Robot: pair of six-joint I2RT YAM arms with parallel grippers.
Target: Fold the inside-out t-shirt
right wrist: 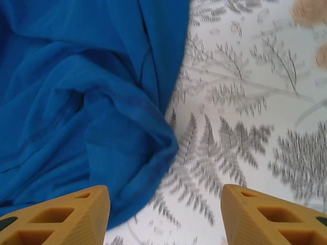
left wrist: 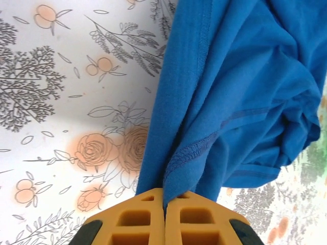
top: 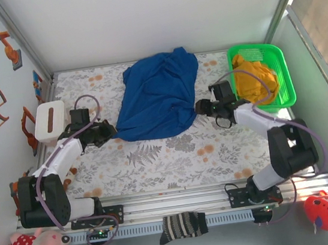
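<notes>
The left gripper (left wrist: 164,204) pinches the t-shirt (left wrist: 240,76) edge but the right gripper (right wrist: 163,199) is wide and empty, so one-sided pulling may bunch it

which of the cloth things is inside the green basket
The mustard-yellow garment, in the green basket. The blue t-shirt lies on the table and the striped sock at the near edge.

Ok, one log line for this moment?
left pincer: shut on t-shirt hem | right pincer: open at t-shirt edge | t-shirt: bunched, unfolded
</notes>
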